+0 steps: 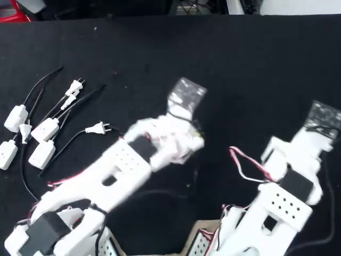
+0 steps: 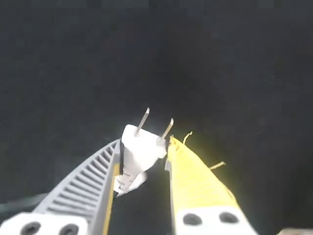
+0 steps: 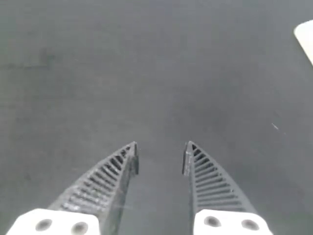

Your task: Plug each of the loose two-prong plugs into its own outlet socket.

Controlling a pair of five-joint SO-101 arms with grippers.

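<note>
My left gripper (image 2: 144, 147) is shut on a white two-prong plug (image 2: 142, 152), whose metal prongs point away from the wrist over the black mat. In the high view this gripper (image 1: 185, 96) hangs over the middle of the table. Several white outlet sockets (image 1: 45, 129) with black cords lie at the far left. Loose white plugs (image 1: 98, 128) lie beside them, and another plug (image 1: 73, 86) lies a little nearer the middle of the table. My right gripper (image 3: 160, 152) stands open with nothing between its fingers, at the table's right side (image 1: 322, 116).
The black mat (image 1: 245, 58) covers the whole table. Black cords (image 1: 32, 176) trail from the sockets towards the left arm's base. A white object's corner (image 3: 305, 39) shows at the edge of the right wrist view.
</note>
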